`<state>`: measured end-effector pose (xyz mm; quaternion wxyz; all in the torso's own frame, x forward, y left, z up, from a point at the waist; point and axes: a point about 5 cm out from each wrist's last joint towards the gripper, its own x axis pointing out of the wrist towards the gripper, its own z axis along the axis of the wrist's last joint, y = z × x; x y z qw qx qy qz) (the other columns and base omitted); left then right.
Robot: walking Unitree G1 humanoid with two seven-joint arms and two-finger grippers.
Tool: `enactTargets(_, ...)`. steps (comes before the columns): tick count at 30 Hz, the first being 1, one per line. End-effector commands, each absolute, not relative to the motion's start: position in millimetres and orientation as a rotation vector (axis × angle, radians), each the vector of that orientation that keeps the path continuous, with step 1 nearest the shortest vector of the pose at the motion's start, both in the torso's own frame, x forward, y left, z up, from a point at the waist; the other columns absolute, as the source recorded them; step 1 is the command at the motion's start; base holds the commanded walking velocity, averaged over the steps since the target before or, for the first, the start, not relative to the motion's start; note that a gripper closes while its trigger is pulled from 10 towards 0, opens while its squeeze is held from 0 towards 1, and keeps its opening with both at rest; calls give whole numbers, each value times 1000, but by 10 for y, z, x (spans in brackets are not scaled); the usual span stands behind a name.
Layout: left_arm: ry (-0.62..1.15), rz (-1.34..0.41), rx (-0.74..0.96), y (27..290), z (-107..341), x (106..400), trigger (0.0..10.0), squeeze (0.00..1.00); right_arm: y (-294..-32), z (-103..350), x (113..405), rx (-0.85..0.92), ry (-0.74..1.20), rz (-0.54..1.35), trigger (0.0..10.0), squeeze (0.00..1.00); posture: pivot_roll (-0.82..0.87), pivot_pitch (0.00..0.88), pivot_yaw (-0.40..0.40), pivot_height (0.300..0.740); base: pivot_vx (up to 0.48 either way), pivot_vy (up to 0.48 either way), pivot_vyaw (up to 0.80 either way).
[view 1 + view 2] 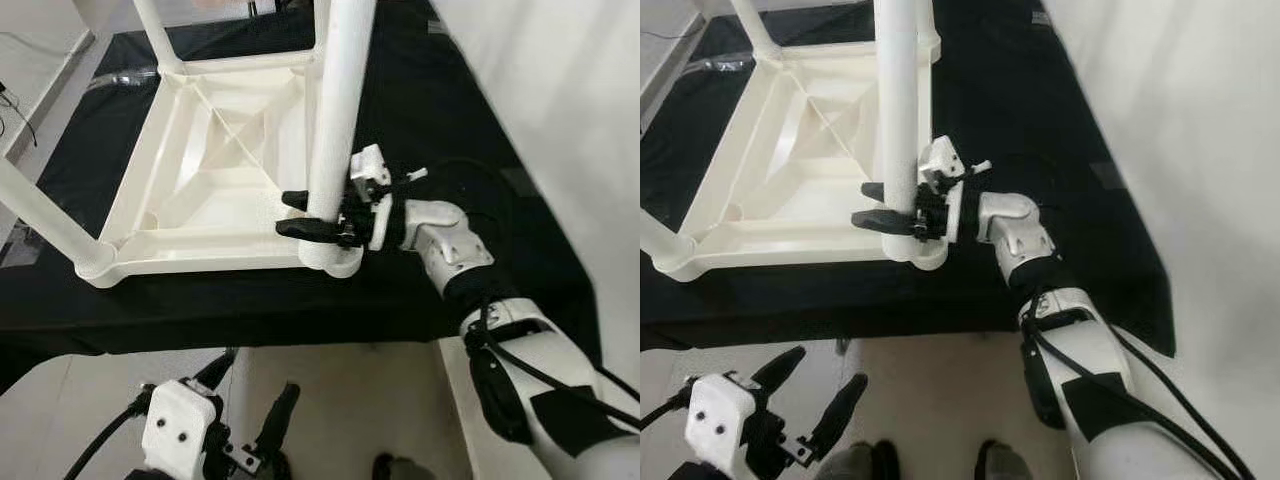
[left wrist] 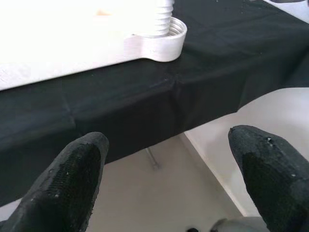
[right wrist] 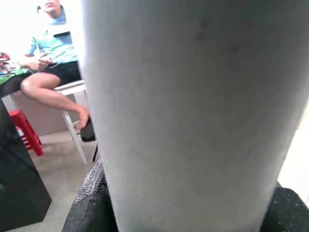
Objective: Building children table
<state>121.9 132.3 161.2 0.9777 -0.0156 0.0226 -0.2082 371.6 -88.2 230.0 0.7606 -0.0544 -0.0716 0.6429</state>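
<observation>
A white plastic children's table (image 1: 200, 205) lies upside down on a black cloth (image 1: 420, 100). An upright white leg (image 1: 338, 100) is held beside the table's near right corner socket (image 1: 335, 262). My right gripper (image 1: 288, 213) is shut on this leg just above the socket, one black finger on each side. In the right wrist view the leg (image 3: 193, 111) sits between the pads (image 3: 89, 212). My left gripper (image 1: 258, 372) hangs open in front of the cloth's front edge. The left wrist view looks between its fingers (image 2: 72, 179) at a threaded leg end beside a socket (image 2: 161, 29).
Two more legs stand in the near left corner (image 1: 40, 215) and the far left corner (image 1: 150, 30). A white wall (image 1: 560, 100) runs along the right side of the cloth. A person (image 3: 53, 58) sits in the background beside a red stool (image 3: 24, 130). Pale floor (image 1: 350, 400) lies below.
</observation>
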Motion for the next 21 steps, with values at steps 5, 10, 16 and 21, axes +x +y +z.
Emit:
enactTargets(5,85,-427,-43,1306,1633,1115,10000,0,-879,2166,3707,-146,-94,1414,10000,0,124,351,44,740,0,0,0)
enactTargets(10,94,-425,-49,1298,1656,1070,10000,0,-909,2208,3736,-148,-93,1404,10000,0,132,361,41,740,0,0,0)
enactTargets(16,100,-422,-54,1295,1672,1038,10000,0,-964,2250,3729,-153,-90,1447,10000,0,139,368,41,740,0,0,0)
enactTargets(21,108,-425,-58,1300,1679,1015,10000,0,-986,2229,3661,-201,-69,1567,10000,0,138,372,44,740,0,0,0)
